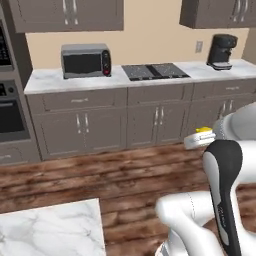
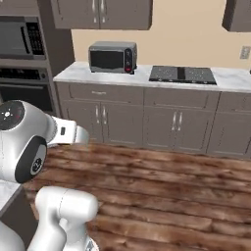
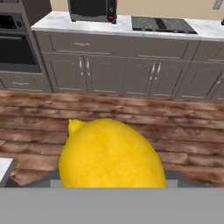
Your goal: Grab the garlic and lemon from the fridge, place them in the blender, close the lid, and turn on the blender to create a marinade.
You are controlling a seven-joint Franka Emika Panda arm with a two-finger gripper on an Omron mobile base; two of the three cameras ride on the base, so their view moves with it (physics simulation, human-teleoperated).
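I am facing a run of grey base cabinets (image 1: 107,122) under a marble tabletop (image 1: 47,80) carrying a microwave (image 1: 86,60), cooktop (image 1: 155,71) and coffee machine (image 1: 221,51). Wood floor (image 2: 162,181) is lying open between; nothing is obstructing. My hand (image 1: 199,138) is pinching the lemon (image 3: 111,155), jaws spread wide around it. I am judging that steady, level carriage will be keeping the fruit seated while the base is seeking the blender.

Arm folded close over the base, elbow raised high, forearm reaching forward at mid height above the floor. Tool (image 1: 202,134) held roughly level, pointing toward the far cabinets. Its jaws stand wide, clamped on the lemon (image 3: 111,155), which sits between the fingertips.
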